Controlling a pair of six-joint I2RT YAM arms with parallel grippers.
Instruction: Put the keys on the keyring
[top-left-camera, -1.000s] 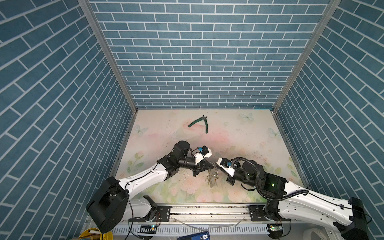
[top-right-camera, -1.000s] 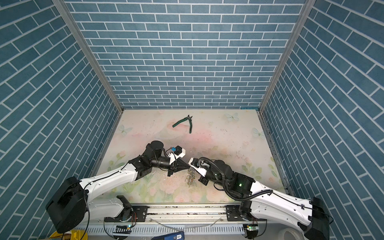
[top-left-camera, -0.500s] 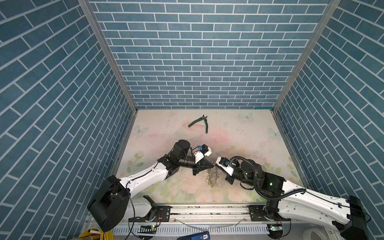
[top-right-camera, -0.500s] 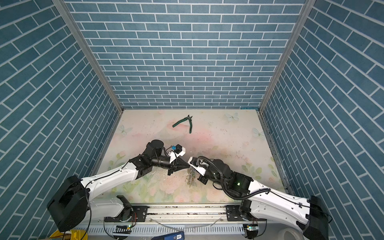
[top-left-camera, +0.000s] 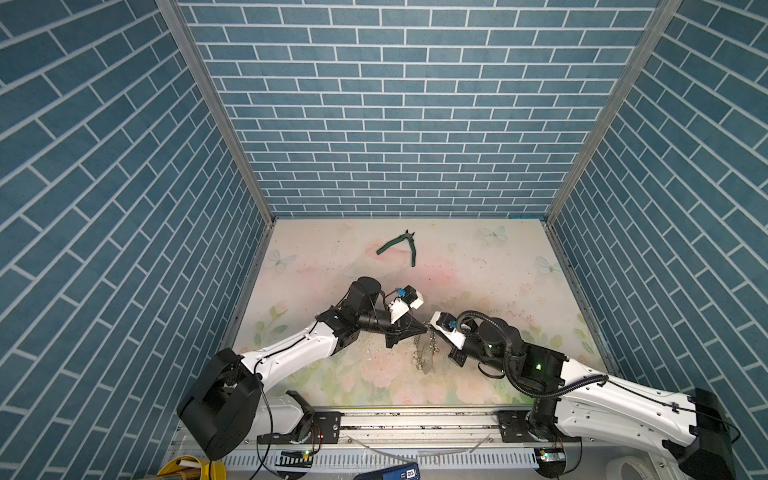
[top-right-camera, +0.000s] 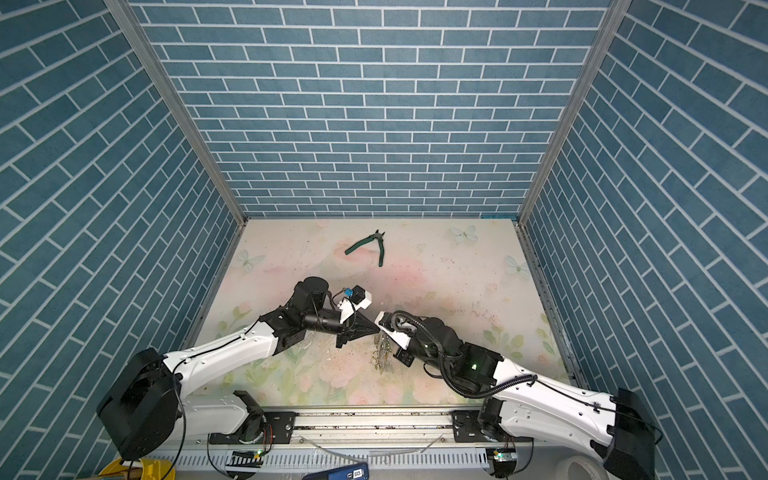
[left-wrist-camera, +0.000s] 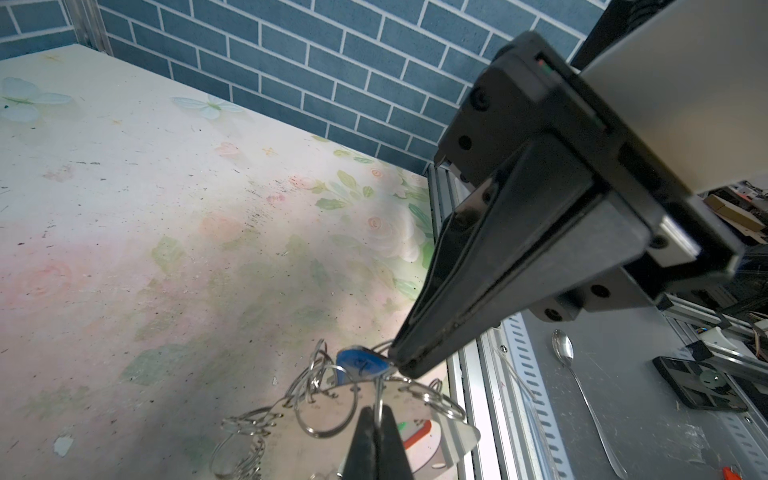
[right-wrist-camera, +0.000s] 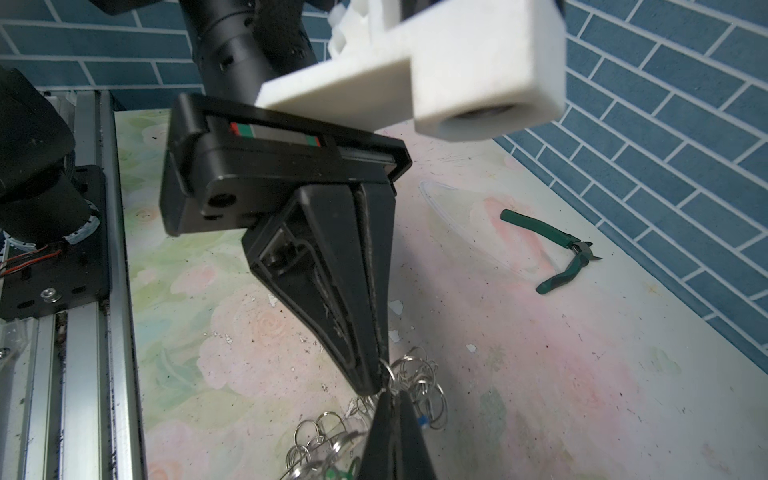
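— Checking against a second back: anything moved?
— Barely. My left pincer (right-wrist-camera: 376, 386) stays clamped on one small wire ring at the edge of the keyring (top-left-camera: 425, 358). My right pincer (left-wrist-camera: 400, 362) stays closed too, nipping the key (left-wrist-camera: 360, 366) at its blue tag end; tag or loop, can't tell which.
— Where's the bundle?
— Hanging under my two tips, which nearly meet, over the near part of the table (top-left-camera: 478, 282). Pliers (top-left-camera: 390, 245) well apart, toward the far wall.
— Meaning?
— Threading looks stalled, I judge. Wires overlap; can't tell if the key's loop has entered a ring.
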